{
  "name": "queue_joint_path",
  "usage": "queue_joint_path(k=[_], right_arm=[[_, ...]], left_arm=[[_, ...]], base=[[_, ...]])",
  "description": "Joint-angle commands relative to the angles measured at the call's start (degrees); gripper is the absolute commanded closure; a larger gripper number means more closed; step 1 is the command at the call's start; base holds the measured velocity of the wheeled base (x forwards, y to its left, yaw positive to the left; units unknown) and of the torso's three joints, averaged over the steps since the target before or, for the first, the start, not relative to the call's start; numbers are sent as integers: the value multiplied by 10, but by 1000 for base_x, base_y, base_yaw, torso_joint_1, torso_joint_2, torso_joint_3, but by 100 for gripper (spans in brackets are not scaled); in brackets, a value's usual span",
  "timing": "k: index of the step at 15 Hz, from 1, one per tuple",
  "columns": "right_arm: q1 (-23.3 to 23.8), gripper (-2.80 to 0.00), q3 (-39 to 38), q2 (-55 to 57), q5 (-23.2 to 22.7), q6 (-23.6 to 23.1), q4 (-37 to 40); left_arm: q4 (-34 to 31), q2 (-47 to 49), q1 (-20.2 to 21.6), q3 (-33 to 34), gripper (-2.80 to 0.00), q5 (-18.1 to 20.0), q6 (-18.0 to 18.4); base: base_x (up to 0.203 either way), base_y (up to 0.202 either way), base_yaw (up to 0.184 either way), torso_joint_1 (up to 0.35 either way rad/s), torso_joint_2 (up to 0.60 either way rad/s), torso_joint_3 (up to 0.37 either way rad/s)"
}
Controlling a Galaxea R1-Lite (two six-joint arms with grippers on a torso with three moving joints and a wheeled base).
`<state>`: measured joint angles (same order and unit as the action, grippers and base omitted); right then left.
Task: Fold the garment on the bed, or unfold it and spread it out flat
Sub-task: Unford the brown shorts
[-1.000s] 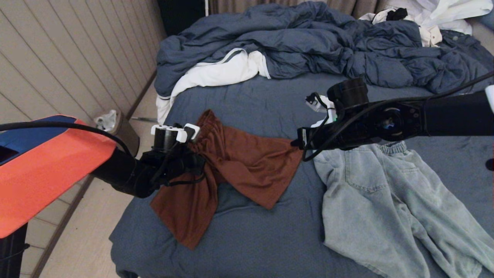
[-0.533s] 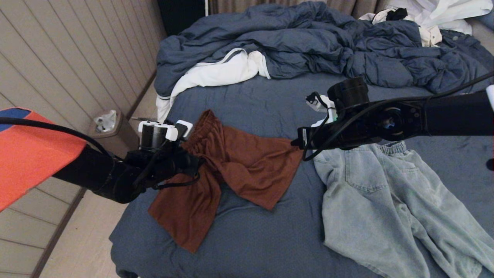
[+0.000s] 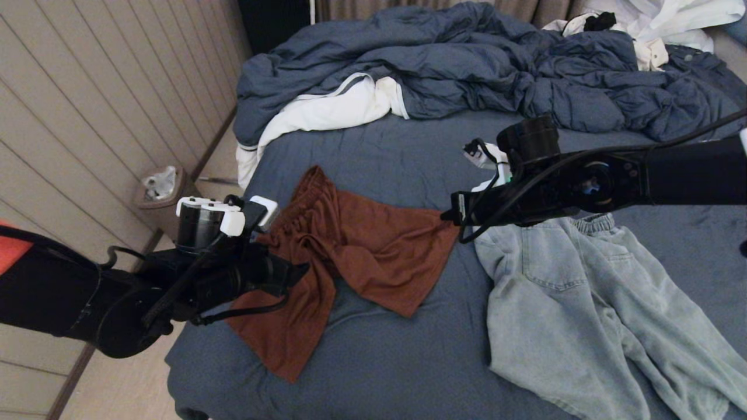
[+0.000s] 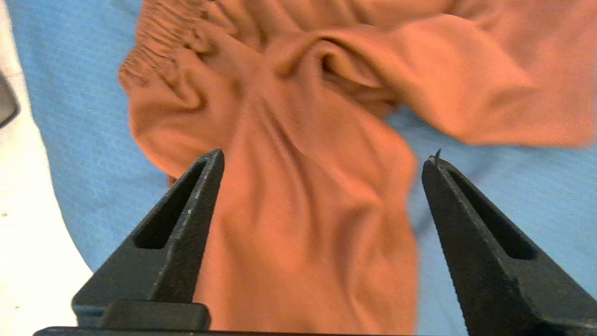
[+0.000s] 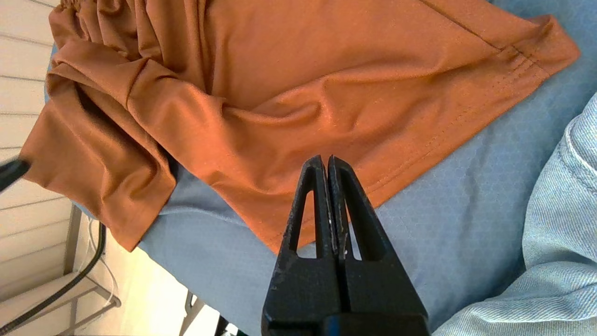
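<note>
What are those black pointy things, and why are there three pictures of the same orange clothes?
They are a robot's pinchers. One camera sits on its head and one on each wrist, so you see three views. The head view shows a bed with rust-orange shorts and pale jeans lying on it, and a rumpled blue duvet at the back. The left gripper is wide open above the shorts, holding nothing. The right gripper is pinched shut, hovering over the shorts' hem, also holding nothing.
</note>
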<state>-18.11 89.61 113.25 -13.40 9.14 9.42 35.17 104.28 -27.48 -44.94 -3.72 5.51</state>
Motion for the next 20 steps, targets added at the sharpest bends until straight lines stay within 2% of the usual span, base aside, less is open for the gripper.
queue_joint_path(k=[1, 3, 4, 7, 9, 12, 14, 15, 20], right_arm=[[-7, 0, -7, 4, -9, 1, 3], [-20, 0, -19, 8, -18, 2, 4], [-40, 0, -27, 10, -19, 2, 4], [-93, 0, -41, 17, -17, 7, 43], [-130, 0, -49, 24, -18, 13, 61], [-183, 0, -54, 70, -15, 16, 63], [-209, 0, -34, 104, -13, 17, 63], [-222, -280, -21, 125, -12, 18, 63], [-278, -280, 80, 221, 25, 41, 66]], left_arm=[[1, -42, -9, 34, 0, 8, -26], [1, -40, 2, 36, 0, 17, -115], [-2, -36, 22, 35, 0, 27, -164], [-36, -30, 55, 30, 0, 71, -233], [-52, -31, 59, 16, 0, 88, -306], [-54, -37, 117, -4, 0, 128, -351], [-56, -35, 134, -16, 0, 136, -375], [-56, -34, 135, -16, 0, 136, -376], [-48, -30, 146, -16, 0, 136, -375]], base=[[0, 0, 0, 0, 0, 0], [0, 0, 0, 0, 0, 0], [0, 0, 0, 0, 0, 0], [0, 0, 0, 0, 0, 0], [0, 0, 0, 0, 0, 0], [0, 0, 0, 0, 0, 0], [0, 0, 0, 0, 0, 0], [0, 0, 0, 0, 0, 0], [0, 0, 0, 0, 0, 0]])
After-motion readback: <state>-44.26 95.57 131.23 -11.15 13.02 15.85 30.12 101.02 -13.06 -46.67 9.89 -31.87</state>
